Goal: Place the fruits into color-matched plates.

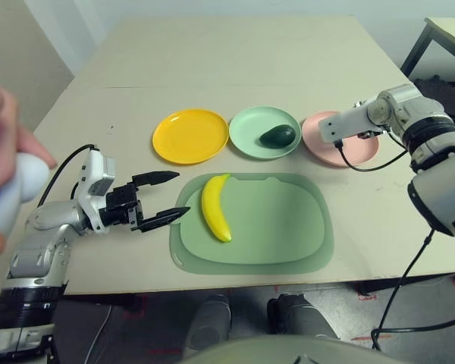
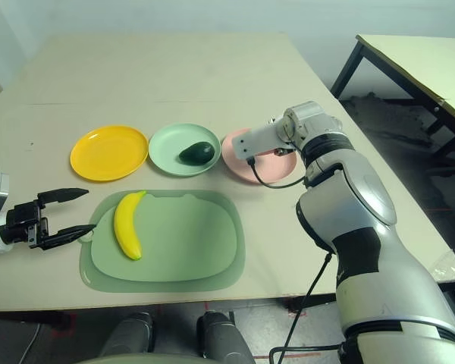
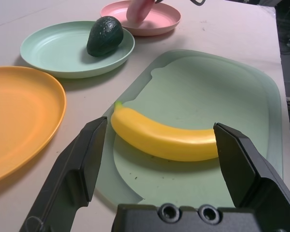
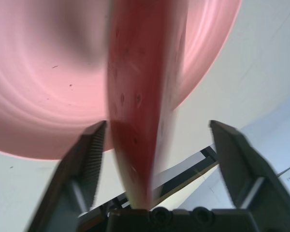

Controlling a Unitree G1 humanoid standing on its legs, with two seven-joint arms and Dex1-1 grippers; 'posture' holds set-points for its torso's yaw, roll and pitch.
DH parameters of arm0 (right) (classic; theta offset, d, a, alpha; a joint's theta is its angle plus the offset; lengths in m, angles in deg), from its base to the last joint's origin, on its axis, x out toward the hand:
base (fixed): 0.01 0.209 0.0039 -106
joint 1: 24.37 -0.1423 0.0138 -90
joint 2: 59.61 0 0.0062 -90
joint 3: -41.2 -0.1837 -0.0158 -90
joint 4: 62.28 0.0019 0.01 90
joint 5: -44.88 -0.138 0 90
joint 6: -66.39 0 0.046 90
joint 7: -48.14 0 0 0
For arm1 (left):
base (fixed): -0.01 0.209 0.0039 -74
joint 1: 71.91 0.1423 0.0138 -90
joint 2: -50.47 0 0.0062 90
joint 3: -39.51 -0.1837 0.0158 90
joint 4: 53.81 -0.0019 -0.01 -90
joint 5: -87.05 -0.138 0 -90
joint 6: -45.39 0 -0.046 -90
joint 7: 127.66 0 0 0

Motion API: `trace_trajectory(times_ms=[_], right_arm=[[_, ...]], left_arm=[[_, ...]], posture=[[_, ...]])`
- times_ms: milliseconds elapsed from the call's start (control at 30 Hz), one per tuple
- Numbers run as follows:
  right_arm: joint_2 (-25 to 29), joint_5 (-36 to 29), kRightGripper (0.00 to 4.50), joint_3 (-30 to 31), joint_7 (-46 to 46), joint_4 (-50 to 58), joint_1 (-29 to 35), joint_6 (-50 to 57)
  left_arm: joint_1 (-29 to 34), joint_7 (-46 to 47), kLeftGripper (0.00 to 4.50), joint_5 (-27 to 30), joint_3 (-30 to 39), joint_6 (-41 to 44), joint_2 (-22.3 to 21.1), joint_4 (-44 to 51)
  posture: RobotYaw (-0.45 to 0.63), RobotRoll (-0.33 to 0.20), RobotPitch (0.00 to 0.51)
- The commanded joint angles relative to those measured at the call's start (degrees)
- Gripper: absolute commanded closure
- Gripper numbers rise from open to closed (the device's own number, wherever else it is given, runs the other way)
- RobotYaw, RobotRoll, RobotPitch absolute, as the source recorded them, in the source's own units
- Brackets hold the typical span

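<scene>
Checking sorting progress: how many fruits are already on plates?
2: the avocado on the green plate, the watermelon wedge over the pink plate. The banana remains on the mat.

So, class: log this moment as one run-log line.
left tool: open, beside banana | right tool: open, watermelon wedge over pink plate | avocado: in green plate

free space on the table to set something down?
Bare: the far table beyond the plates, the cutting mat right of the banana, and the empty yellow plate. Crowded: the green plate holds the avocado; right gripper over the pink plate.
</scene>
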Motion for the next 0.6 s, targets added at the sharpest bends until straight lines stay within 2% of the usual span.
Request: trace_trajectory(times_ms=[33, 200, 333, 433, 500, 600], right_arm=[[0.76, 0.97, 0.03, -0.17, 0.58, 0.14, -0.42, -1.70], [1.50, -2.09, 0.03, -3.12, 11.53, 1.11, -2.82, -4.27], [2.38, -8.42, 0.03, -8.94, 22.81, 3.54, -5.32, -5.10], [2.48, -17.31, 0.03, -16.77, 32.75, 6.98, -6.30, -0.67], [2.16, -26.18, 0.03, -24.18, 40.47, 11.20, -5.29, 8.86], [2.93, -37.80, 0.03, -33.50, 46.14, 23.00, 1.16, 24.06]], left_arm=[[-0.73, -0.62, 0.00, -1.11, -0.47, -1.14, 0.10, -1.73], [-2.05, -1.23, 0.00, -1.65, -0.71, -2.18, -0.09, -3.62], [-2.88, -1.73, 0.00, -2.26, -0.37, -3.10, -0.64, -4.77], [-3.17, -1.98, 0.00, -3.96, -0.01, -5.65, -1.59, -5.49], [-3.27, -2.54, 0.00, -7.26, -0.76, -10.24, -2.96, -5.86], [-3.47, -2.65, 0.00, -9.36, -1.41, -13.33, -4.26, -5.01]], posture=[[0.12, 0.000, 0.087], [0.11, 0.000, 0.086], [0.11, 0.000, 0.085], [0.12, 0.000, 0.088], [0.12, 0.000, 0.088], [0.13, 0.000, 0.092]])
